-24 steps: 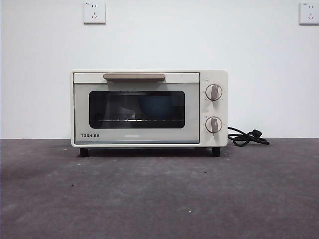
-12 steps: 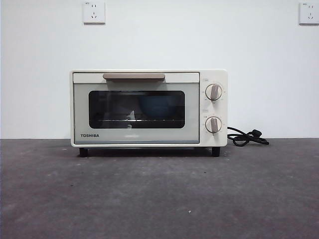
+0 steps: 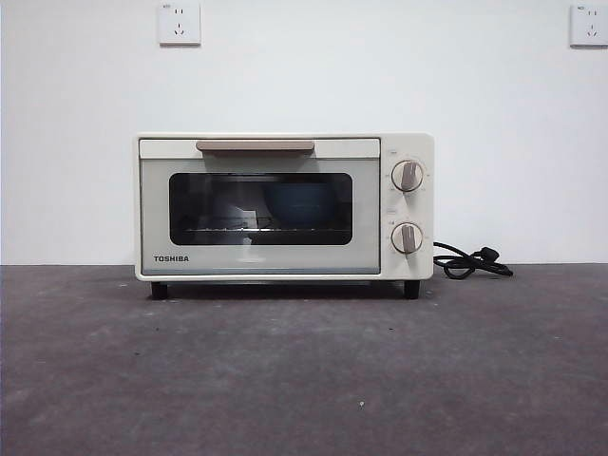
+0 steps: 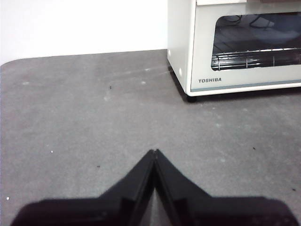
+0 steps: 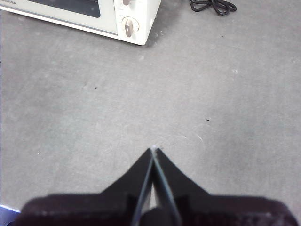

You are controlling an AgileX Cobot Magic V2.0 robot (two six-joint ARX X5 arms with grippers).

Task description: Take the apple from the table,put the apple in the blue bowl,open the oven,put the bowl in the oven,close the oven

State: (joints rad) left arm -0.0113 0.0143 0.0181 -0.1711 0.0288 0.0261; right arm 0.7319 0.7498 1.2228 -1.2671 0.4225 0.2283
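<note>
The cream TOSHIBA oven (image 3: pixel 285 207) stands at the back of the grey table (image 3: pixel 304 370) with its door closed. Through the dark glass the blue bowl (image 3: pixel 297 202) shows on the rack inside. The apple is hidden from view. My left gripper (image 4: pixel 154 151) is shut and empty above bare table, well in front of the oven (image 4: pixel 235 44) near its left corner. My right gripper (image 5: pixel 154 149) is shut and empty too, over the table in front of the knob end of the oven (image 5: pixel 89 16). Neither arm shows in the front view.
A black power cord (image 3: pixel 468 262) lies coiled on the table right of the oven, seen too as the cord (image 5: pixel 212 5) in the right wrist view. A white wall with two sockets stands behind.
The oven, bowl and cord have not moved. Only reflections in the door glass shift slightly.
</note>
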